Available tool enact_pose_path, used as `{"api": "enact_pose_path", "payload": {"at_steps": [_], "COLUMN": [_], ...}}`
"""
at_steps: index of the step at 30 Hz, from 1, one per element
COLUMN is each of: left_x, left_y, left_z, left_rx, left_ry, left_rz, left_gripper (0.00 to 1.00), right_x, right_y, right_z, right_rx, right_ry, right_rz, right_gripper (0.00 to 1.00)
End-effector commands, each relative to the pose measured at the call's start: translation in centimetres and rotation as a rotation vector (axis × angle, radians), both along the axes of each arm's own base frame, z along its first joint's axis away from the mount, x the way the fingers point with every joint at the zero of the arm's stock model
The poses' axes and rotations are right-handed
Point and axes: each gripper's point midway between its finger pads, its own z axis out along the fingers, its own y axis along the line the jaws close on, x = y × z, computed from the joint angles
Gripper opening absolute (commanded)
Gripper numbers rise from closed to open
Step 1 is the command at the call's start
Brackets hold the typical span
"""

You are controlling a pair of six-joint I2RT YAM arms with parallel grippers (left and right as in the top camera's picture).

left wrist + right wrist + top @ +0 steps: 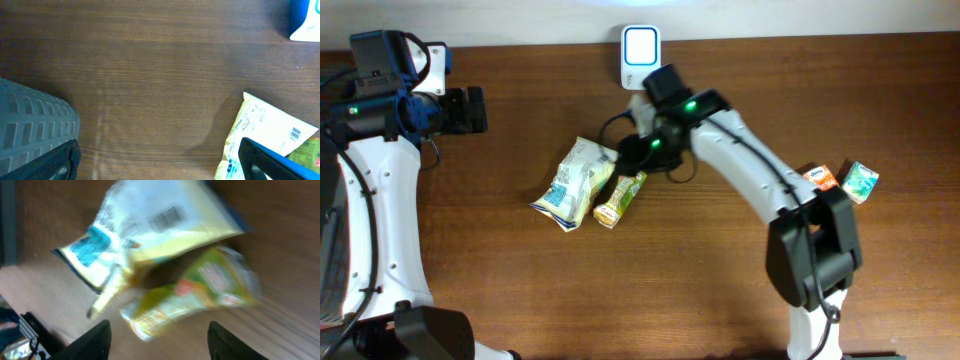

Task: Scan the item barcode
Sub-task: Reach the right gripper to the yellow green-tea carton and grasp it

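The right fingers [97, 342] stand apart with nothing between them. Just beyond their tips lies the bag [165, 225], barcode upward, and its edge lies beside the green packet [200, 290]. The scanner [640, 50] stands behind the fingers, near the wrist. The left fingers [270, 162] are wide open and empty, well apart from everything. The risk, I think, is that closing here catches both items together, or pinches only loose foil. Then the bag slips, or its barcode turns away from the scanner.
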Motion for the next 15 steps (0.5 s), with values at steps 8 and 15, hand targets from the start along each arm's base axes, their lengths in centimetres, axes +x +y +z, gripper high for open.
{"api": "enact_pose_path", "payload": {"at_steps": [8,15], "left_x": [0.2,0.2], "left_y": [0.0,0.0], "left_z": [-0.2,-0.2], "left_rx": [0.001,0.0], "left_ry": [0.003,0.003], "left_rz": [-0.015,-0.015], "left_gripper": [0.99,0.99], "right_x": [-5.1,-4.4], "right_y": [4.1,-2.6], "right_z": [-4.8,-5.8], "right_rx": [-0.135,-0.342], "right_ry": [0.076,0.104], "right_rz": [0.08,0.055], "right_gripper": [0.56,0.56]}}
